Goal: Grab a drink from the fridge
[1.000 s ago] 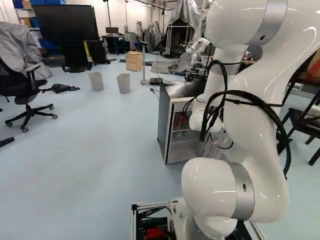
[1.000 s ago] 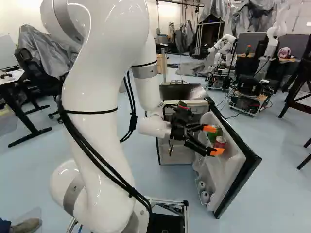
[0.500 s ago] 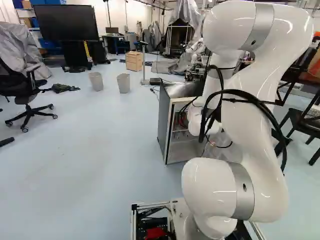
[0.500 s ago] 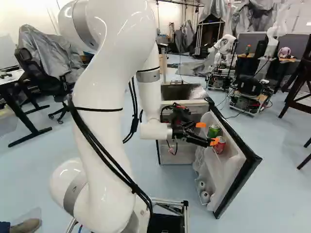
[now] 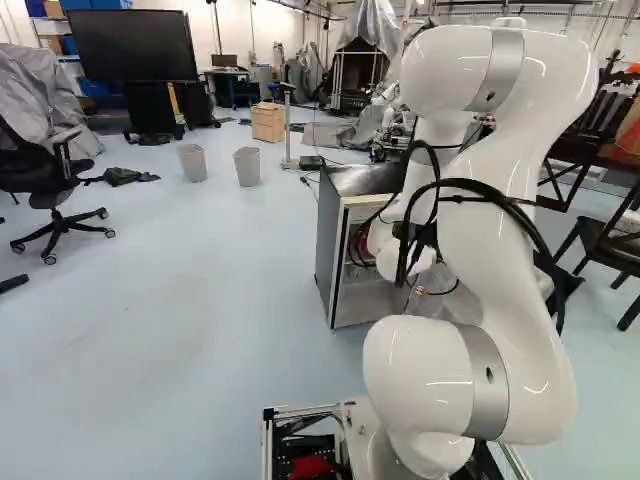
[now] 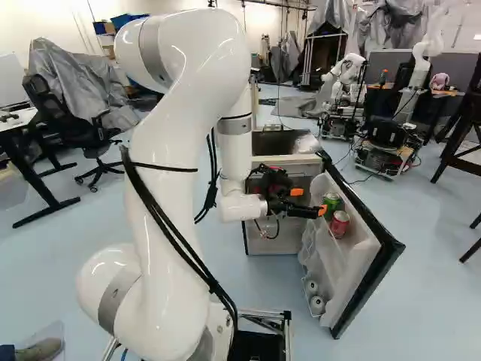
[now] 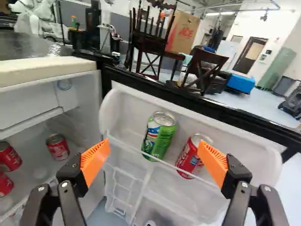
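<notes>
My gripper (image 6: 310,201) reaches toward the open fridge door in the right base view. In the wrist view the gripper (image 7: 153,162) stands wide open, nothing held. Ahead of the gap between its orange pads, a green can (image 7: 159,135) stands upright in the door shelf. A red can (image 7: 193,155) stands beside it, partly behind one pad. The fridge door (image 6: 366,248) is swung open. More red cans (image 7: 57,147) stand inside the fridge body (image 5: 345,250), off to one side of the gripper.
The door's dark edge (image 7: 197,110) runs behind the shelf. Lower in the door lie white-ended cans (image 6: 317,304). Beyond the fridge are another robot (image 6: 347,75), wooden chairs (image 7: 202,70) and a cardboard box (image 7: 182,32). Two bins (image 5: 247,166) stand left of the fridge in the left base view.
The arm has shifted, its upper part leaning in toward the fridge. The gripper has come down and drawn slightly left in the right base view, turning so both cans show. The base has not moved.
</notes>
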Motion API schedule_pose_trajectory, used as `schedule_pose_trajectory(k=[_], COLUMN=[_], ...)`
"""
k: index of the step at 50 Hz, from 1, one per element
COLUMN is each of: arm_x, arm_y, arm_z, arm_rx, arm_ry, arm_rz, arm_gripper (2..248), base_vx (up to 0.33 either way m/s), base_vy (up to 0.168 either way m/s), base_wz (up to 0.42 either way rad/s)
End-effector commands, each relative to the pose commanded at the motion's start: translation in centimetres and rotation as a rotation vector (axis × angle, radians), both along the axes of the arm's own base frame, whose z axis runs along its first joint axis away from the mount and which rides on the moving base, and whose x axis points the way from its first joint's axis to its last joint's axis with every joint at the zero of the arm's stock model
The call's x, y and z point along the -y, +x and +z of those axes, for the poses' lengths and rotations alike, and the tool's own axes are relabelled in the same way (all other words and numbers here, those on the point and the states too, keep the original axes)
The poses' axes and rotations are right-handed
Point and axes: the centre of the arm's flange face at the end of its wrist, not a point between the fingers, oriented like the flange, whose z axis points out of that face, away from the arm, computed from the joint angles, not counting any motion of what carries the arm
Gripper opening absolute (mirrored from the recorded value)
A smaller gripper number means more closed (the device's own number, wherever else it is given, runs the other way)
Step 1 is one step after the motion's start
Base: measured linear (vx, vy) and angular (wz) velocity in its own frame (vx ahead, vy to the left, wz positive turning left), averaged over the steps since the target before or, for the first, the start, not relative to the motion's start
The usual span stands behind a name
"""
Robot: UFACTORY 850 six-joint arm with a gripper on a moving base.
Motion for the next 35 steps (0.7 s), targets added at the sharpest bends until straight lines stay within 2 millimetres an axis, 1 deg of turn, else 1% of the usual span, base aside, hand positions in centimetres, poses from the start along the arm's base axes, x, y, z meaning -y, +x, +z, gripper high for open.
schedule_pose_trajectory(k=[35], arm_x=[-2.1], arm_y=[2.7], arm_z=[-4.3], arm_rx=[-0.056], arm_ry=[0.065], arm_rz=[0.367], arm_gripper=[247], base_vx=[0.000], base_vy=[0.000], base_wz=[0.000])
